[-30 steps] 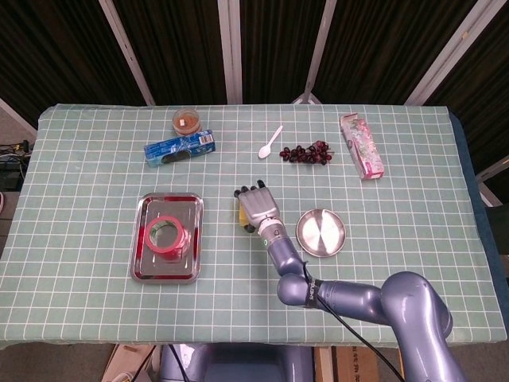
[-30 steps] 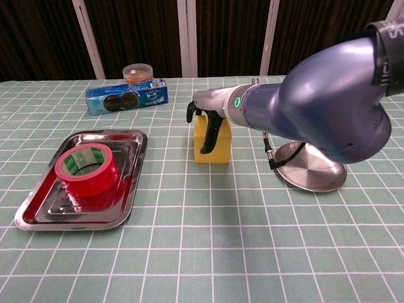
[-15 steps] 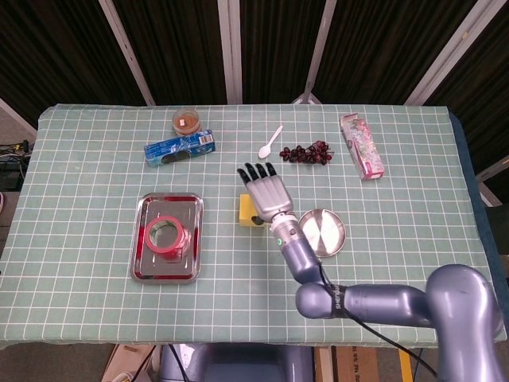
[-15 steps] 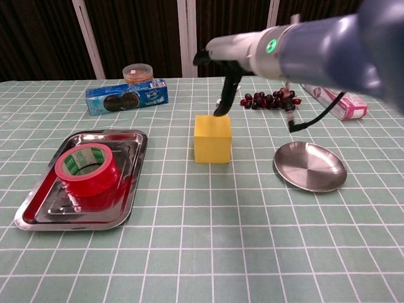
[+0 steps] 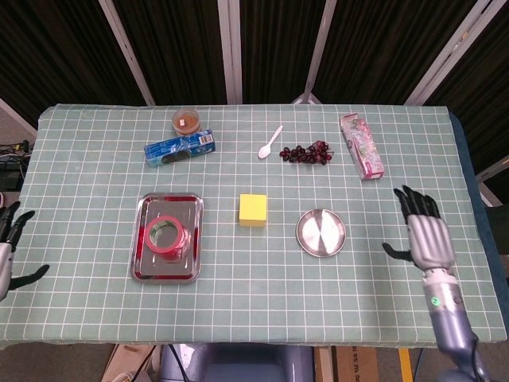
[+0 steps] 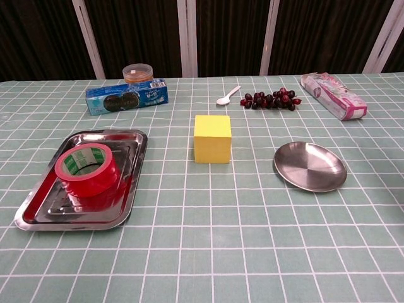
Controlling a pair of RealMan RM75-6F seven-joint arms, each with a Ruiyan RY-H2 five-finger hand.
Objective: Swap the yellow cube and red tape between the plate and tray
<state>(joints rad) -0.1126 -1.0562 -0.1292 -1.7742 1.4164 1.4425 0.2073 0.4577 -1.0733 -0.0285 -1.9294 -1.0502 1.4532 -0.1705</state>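
Right hand (image 5: pixel 425 235) held nothing, fingers spread, at table's right edge. Left hand (image 5: pixel 9 239) likewise empty, fingers apart, at left edge. Glossy red tape (image 6: pixel 86 166) lay in rectangular steel tray (image 6: pixel 129 183). Round steel plate (image 6: pixel 310 166) bare. Matte yellow cube (image 6: pixel 212 138) sat on checked cloth (image 6: pixel 208 233) between tray and plate.

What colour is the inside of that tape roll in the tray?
Green with white print on the core of the red tape; it shows best in the chest view.

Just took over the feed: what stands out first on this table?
The yellow cube sits alone on the cloth at the middle, between the tray on the left, which holds the red tape, and the empty plate on the right. Each robot hand, left and right, is open at a table side.
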